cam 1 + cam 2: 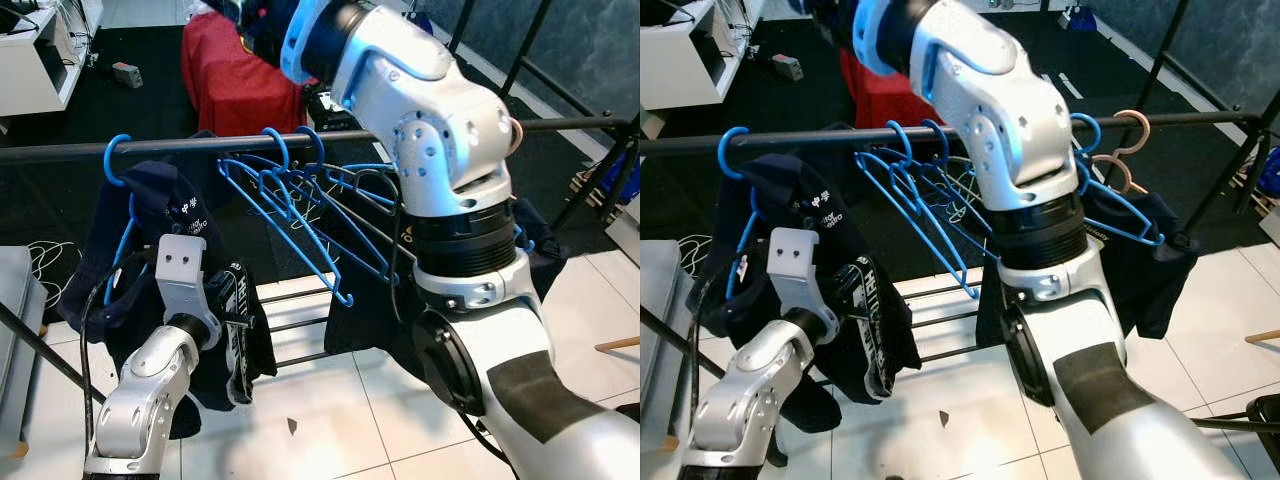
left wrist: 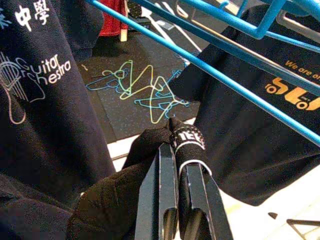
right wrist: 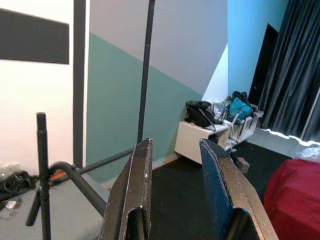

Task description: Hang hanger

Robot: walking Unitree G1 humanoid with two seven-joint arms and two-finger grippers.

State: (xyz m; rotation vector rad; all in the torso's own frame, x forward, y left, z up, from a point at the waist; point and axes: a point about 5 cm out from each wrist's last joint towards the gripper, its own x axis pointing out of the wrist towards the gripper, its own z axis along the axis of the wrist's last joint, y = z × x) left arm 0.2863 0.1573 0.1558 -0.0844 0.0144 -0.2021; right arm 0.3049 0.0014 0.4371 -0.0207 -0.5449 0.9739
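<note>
A black metal rail (image 1: 80,152) of a clothes rack runs across the scene from the robot's left to its right, and several thin blue wire hangers (image 1: 300,205) hang from it by their hooks, bunched near the middle with their triangular frames fanning downward and toward the robot. Their long bottom bars slant down from the rail toward the white tiled floor (image 1: 330,420). One more blue hanger (image 1: 118,160) sits hooked on the rail further to the robot's left, hanging roughly upright and carrying a dark navy T-shirt with white printed lettering (image 1: 170,215). On the robot's right part of the rail a pale pink hanger (image 1: 1130,135) hooks beside another blue one bearing a dark shirt with orange print (image 2: 280,90).

The left gripper (image 2: 181,150) is low in front of the rack, below the rail, its jaws closed on a fold of black garment with a white-lettered band (image 2: 187,140). The right gripper (image 3: 175,165) is raised beyond the rail, its arm (image 1: 440,130) crossing over the hangers; its jaws stand apart with nothing between them, facing a white and green wall (image 3: 115,75). A red cloth-covered heap (image 1: 235,80) lies on the dark floor behind the rack.
</note>
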